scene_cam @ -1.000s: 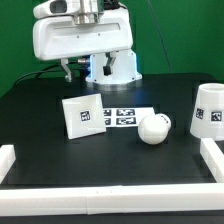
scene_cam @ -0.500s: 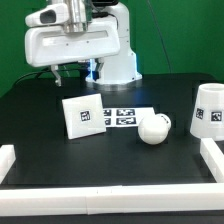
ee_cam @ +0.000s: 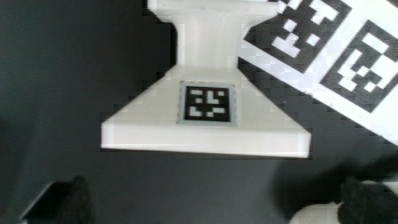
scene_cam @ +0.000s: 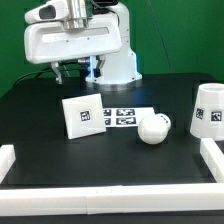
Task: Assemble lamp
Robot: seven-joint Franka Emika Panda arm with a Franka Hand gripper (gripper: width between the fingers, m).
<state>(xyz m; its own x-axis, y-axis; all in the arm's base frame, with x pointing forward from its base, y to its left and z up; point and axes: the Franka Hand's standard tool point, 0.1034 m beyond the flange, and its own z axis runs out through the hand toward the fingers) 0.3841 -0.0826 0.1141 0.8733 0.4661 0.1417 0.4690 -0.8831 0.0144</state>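
The white lamp base [scene_cam: 82, 116] lies on its side on the black table at the exterior view's left, its tag facing the camera. In the wrist view the base [ee_cam: 208, 110] fills the middle. The round-headed bulb [scene_cam: 154, 128] lies right of it. The tapered shade [scene_cam: 208, 108] stands at the far right. My gripper [scene_cam: 77, 72] hangs open and empty above the base. In the wrist view the gripper [ee_cam: 214, 208] has its dark fingertips [ee_cam: 63, 205] wide apart, holding nothing.
The marker board [scene_cam: 122, 116] lies flat between base and bulb and also shows in the wrist view [ee_cam: 338, 50]. A white rail [scene_cam: 110, 200] runs along the table's front edge, with blocks at both front corners. The white robot body [scene_cam: 80, 45] stands at the back.
The arm and gripper have shifted slightly toward the exterior view's left and down. The lamp parts have not moved.
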